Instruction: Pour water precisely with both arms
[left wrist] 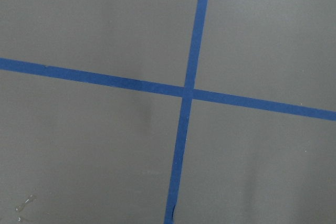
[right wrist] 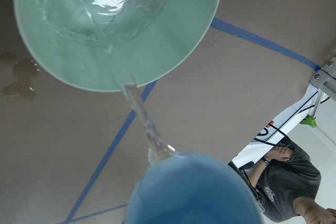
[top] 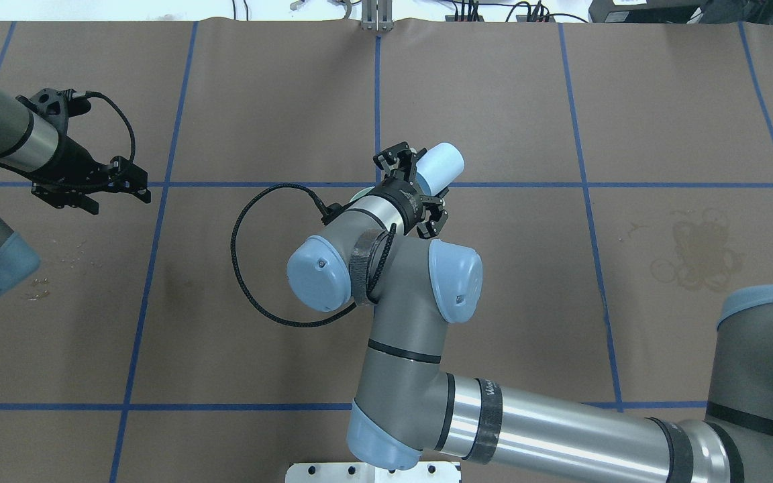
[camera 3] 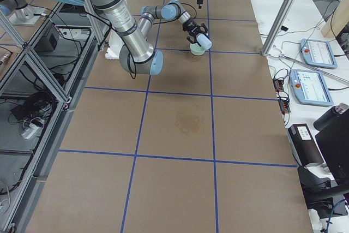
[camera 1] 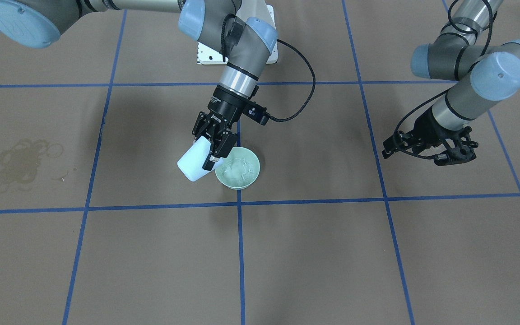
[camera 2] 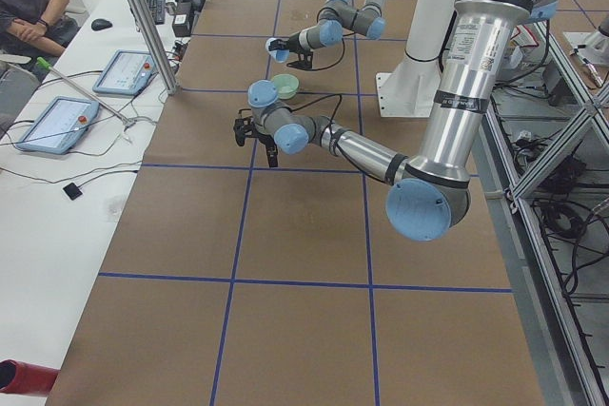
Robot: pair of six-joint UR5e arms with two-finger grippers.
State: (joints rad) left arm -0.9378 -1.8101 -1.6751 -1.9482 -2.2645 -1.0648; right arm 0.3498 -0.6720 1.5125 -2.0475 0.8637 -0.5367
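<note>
Cup, front camera: a pale blue cup (camera 1: 191, 166) hung tipped on its side, its mouth at the rim of a green bowl (camera 1: 252, 178) standing on the brown table (camera 1: 314, 253).
Right gripper, front camera: the right gripper (camera 1: 214, 151) was clamped around the cup near its mouth.
Water, front camera: the water (camera 1: 237, 169) showed as pale glints inside the bowl.
Left gripper, front camera: the left gripper (camera 1: 415, 154) hovered well apart from the bowl, fingers spread and holding nothing.
Stain, front camera: a dark ringed stain (camera 1: 23, 162) marked the table far from the bowl.
Bowl, overhead camera: the wrist of the right arm covered the bowl except a green sliver (top: 357, 194), and the cup (top: 441, 164) stuck out beyond the fingers.
Left gripper, overhead camera: its fingers stood apart over bare table, near a line of blue tape (top: 158, 221).
Cup, left side camera: the far arm held the cup (camera 2: 276, 45) tilted, the bowl (camera 2: 284, 86) close by, and a person (camera 2: 29, 7) sat at the bench.
Cup, right side camera: the cup (camera 3: 203, 41) sat just above the bowl (camera 3: 197, 51).
Table, left wrist camera: two tape lines crossed (left wrist: 188, 90) on the table, with small droplets (left wrist: 23, 205) in a corner.
Water, right wrist camera: a thin clear stream (right wrist: 144, 124) ran from the cup's lip (right wrist: 194, 192) over the rim into the bowl's pool (right wrist: 105, 3).
Wet patch, right wrist camera: a wet patch (right wrist: 21, 74) lay on the table just beside the bowl.
</note>
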